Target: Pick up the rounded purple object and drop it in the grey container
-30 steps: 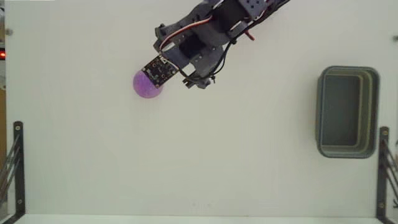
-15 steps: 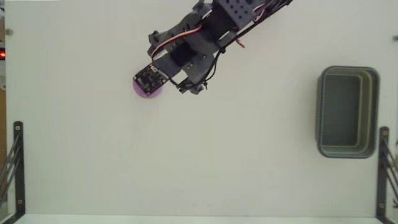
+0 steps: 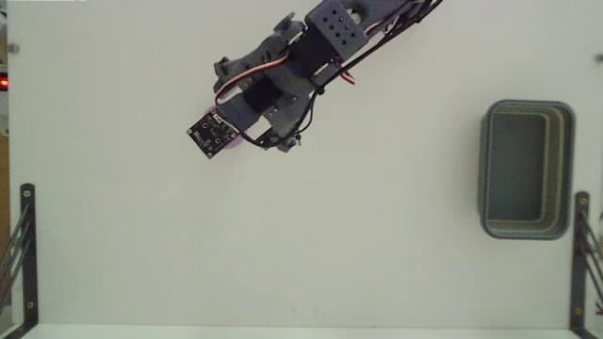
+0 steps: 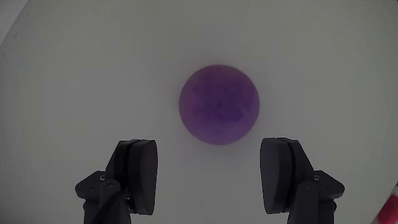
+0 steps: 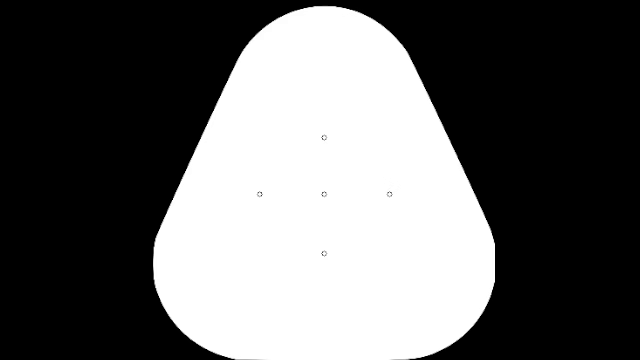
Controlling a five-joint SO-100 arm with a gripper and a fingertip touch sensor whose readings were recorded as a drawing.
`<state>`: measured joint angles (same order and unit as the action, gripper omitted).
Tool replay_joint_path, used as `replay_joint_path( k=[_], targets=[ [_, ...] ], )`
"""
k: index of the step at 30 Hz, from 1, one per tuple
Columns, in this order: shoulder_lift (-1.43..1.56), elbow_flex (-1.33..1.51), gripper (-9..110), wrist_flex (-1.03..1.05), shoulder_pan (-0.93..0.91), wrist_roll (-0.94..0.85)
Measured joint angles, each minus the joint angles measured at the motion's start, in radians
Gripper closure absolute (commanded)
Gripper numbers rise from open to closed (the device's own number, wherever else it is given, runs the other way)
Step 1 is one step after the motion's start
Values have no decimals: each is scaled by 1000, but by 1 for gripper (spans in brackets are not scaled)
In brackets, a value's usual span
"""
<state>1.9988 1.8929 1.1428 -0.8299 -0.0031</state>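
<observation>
Gripper [image 4: 208, 177] spread wide, holding nothing. Wrist view: both fingers [image 4: 138, 168] come up from the bottom edge with a broad gap between them, and the ball [image 4: 219, 104] sits on the white table [image 4: 74, 74] just ahead of that gap, roughly centred, a bit nearer the right-hand finger. No contact with either pad; there is clear table between ball and fingertips. The ball is purple, matte, with a slightly mottled surface and a soft shadow around its base. Fixed view from above: arm [image 3: 311, 47] enters from the top edge and reaches down-left, gripper [image 3: 236, 141] at the end of it over the upper-left part of the table [image 3: 283, 254]. The small black board [image 3: 211, 133] on the gripper covers nearly the whole ball [image 3: 232, 147]; only a thin purple sliver shows at the board's lower right edge. Bin [image 3: 526, 169] stands far off at the right side of the table, long axis running top to bottom in this view, grey-green, stepped rim, nothing inside that I can see. Ball and bin are well apart, with most of the table's width between them. Black bracket [image 3: 26, 254] at the lower left edge, and another at the lower right, just below the bin.
</observation>
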Motion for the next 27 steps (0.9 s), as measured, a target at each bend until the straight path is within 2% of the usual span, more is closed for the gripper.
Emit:
replay_joint_path(
  k=[27],
  targets=[
    [-183, -130, -9, -72, 0, 0]
  ],
)
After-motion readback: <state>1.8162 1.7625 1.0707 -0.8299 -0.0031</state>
